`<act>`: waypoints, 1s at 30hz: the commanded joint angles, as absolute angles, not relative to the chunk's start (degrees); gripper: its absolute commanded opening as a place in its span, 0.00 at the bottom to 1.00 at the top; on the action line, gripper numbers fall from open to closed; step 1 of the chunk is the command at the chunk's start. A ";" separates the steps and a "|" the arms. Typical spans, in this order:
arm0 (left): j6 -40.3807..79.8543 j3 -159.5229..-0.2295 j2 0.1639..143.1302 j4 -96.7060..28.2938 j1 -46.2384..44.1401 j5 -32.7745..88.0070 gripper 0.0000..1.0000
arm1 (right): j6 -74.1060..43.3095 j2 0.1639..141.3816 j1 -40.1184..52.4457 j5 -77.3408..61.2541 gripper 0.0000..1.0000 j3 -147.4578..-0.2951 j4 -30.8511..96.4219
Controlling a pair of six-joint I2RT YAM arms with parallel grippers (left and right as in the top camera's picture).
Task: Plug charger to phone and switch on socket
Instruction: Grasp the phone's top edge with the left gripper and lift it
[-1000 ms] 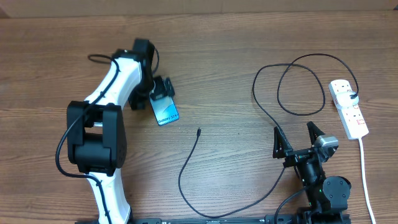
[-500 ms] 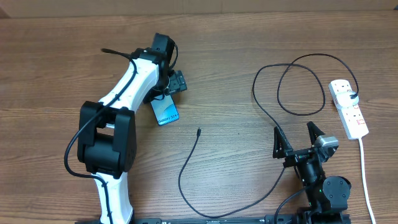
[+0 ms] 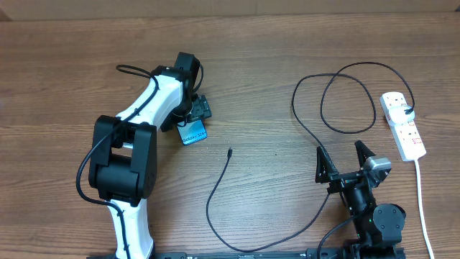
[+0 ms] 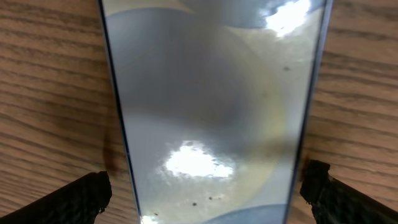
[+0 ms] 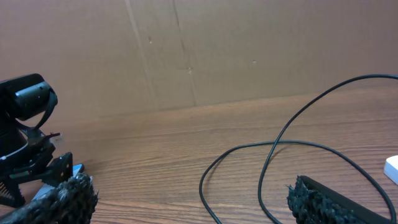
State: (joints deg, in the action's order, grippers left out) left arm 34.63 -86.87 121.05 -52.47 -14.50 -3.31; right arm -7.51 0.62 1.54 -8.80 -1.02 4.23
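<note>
The phone (image 3: 192, 133) lies flat on the table, its blue screen end showing below my left gripper (image 3: 195, 114). In the left wrist view the phone (image 4: 211, 106) fills the frame and my left gripper (image 4: 205, 198) stands open astride it, one black fingertip on each side with a strip of wood between each fingertip and the phone's edges. The charger's plug tip (image 3: 229, 152) rests loose on the table right of the phone; its thin black cable (image 3: 305, 133) loops round to the socket (image 3: 403, 125) at the far right. My right gripper (image 3: 345, 160) is open and empty near the front edge, and cable loops (image 5: 267, 163) lie ahead of it.
A thick white cord (image 3: 422, 205) runs from the socket toward the front right edge. The charger cable sweeps along the front of the table (image 3: 273, 241) between the two arm bases. A brown cardboard wall (image 5: 205, 50) backs the table.
My left arm swung right and then came down over the phone, covering more of it. The phone, the charger and my right arm have stayed where they were.
</note>
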 commanded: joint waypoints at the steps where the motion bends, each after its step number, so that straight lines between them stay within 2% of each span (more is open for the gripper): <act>1: 35.83 -85.34 121.60 -51.09 -14.17 -5.28 1.00 | -7.70 0.14 1.39 -9.02 1.00 -0.45 3.99; 11: 35.83 -84.79 121.60 -51.86 -14.28 -4.86 1.00 | -7.70 0.14 1.39 -9.02 1.00 -0.45 3.99; 30: 35.79 -80.47 121.60 -45.80 -13.89 -4.67 1.00 | -7.70 0.14 1.39 -9.02 1.00 -0.45 3.99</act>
